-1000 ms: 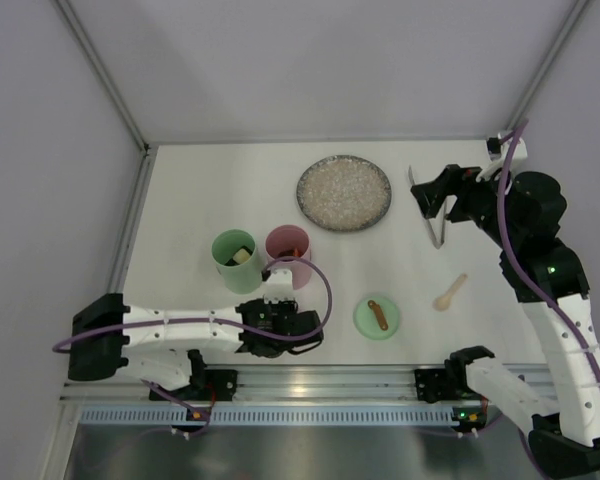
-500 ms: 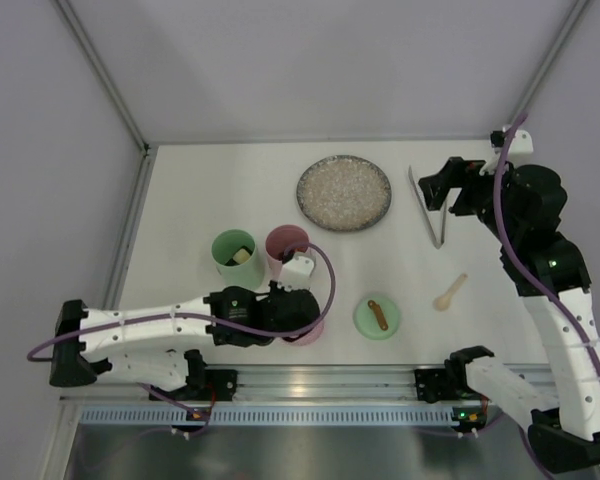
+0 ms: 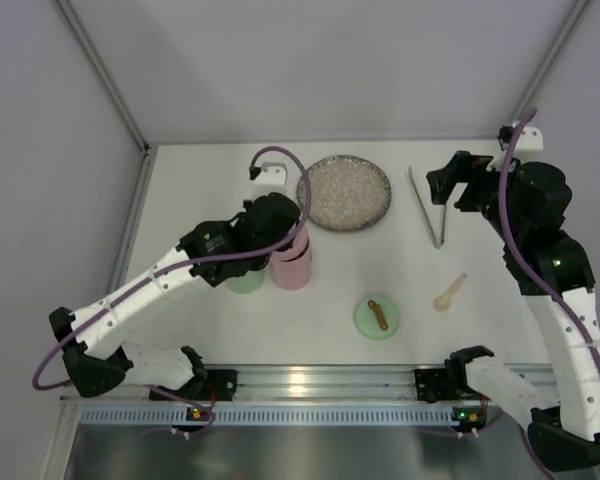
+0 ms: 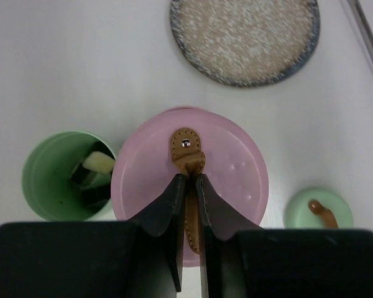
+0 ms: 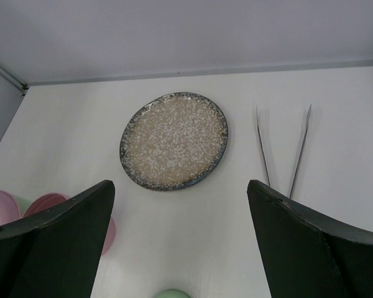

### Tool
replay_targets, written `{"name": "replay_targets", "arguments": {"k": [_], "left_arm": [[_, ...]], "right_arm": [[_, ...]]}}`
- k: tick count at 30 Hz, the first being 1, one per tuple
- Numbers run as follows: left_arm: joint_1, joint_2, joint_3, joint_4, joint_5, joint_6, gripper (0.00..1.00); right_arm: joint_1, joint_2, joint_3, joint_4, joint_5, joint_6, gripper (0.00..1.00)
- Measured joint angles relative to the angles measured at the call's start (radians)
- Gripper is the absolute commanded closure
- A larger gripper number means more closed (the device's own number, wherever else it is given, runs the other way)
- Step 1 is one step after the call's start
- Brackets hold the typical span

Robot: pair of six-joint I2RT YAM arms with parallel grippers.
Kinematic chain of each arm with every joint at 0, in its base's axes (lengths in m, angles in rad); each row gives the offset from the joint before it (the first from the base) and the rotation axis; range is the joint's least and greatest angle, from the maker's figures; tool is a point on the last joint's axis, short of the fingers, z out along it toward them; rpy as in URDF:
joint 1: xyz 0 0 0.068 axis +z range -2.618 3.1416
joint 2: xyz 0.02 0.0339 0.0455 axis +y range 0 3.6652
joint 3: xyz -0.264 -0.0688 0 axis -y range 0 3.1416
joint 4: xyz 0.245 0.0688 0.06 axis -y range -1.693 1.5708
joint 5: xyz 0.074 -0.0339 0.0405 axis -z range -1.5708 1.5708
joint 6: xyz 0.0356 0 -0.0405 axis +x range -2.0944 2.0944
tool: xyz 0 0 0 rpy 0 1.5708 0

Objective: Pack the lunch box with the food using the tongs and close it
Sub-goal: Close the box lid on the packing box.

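Here the left gripper (image 4: 189,178) has its jaws almost shut, pinching the brown strap (image 4: 186,146) on top of the pink lid (image 4: 236,180). The strap works as a little handle, so it is the easy place to grab and lift or set down the lid. The pictures do not show whether the lid sits on the pink cup (image 3: 292,268) or hangs just above it. Just beside it stands the green cup (image 4: 46,186), open at the top, and pale and black pieces of the food (image 4: 98,162) lie inside. That is the only food that shows, and it looks like it has been packed. The green lid (image 4: 317,211) lies apart on the table (image 3: 200,200), most likely waiting to go on that cup. The right gripper (image 5: 180,186) has its jaws spread wide and holds nothing. It hangs over the far side of the table, with the tongs (image 3: 436,236) lying flat below and in front of it, beside the speckled plate (image 5: 174,139). Open jaws there look ready to come down on the tongs, but they are not touching them. A wooden spoon (image 3: 450,292) lies nearer the arms, not in use. No words, brands or labels can be read on anything.
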Motion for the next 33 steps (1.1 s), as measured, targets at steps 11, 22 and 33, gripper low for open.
{"name": "replay_targets", "arguments": {"k": [11,22,33], "left_arm": [[0.206,0.188,0.119,0.005,0.096,0.123,1.0],[0.223,0.264,0.058,0.039,0.196,0.124,1.0],[0.224,0.235,-0.041,0.109,0.21,0.098,1.0]], "right_arm": [[0.0,0.0,0.0,0.0,0.003,0.0,0.11],[0.0,0.0,0.0,0.0,-0.014,-0.002,0.11],[0.0,0.006,0.0,0.001,-0.049,-0.004,0.11]]}}
